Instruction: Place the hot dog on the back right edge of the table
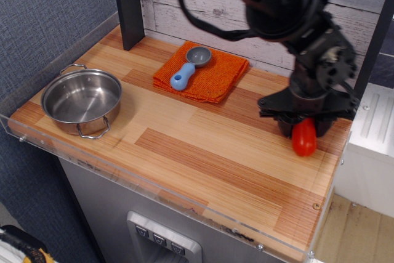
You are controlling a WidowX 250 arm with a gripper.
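One robot hand (303, 129) clamps the upper end of a red hot dog (303, 139), its lower end hanging at the table's (234, 170) right edge, well apart from the orange cloth (215, 75), scoop (189, 66) and pot (82, 100).

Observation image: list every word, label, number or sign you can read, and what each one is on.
None is readable. The hot dog, gripper, pot, scoop, orange cloth and table carry no text. The button panel under the front edge may have markings, but they are too small to read.
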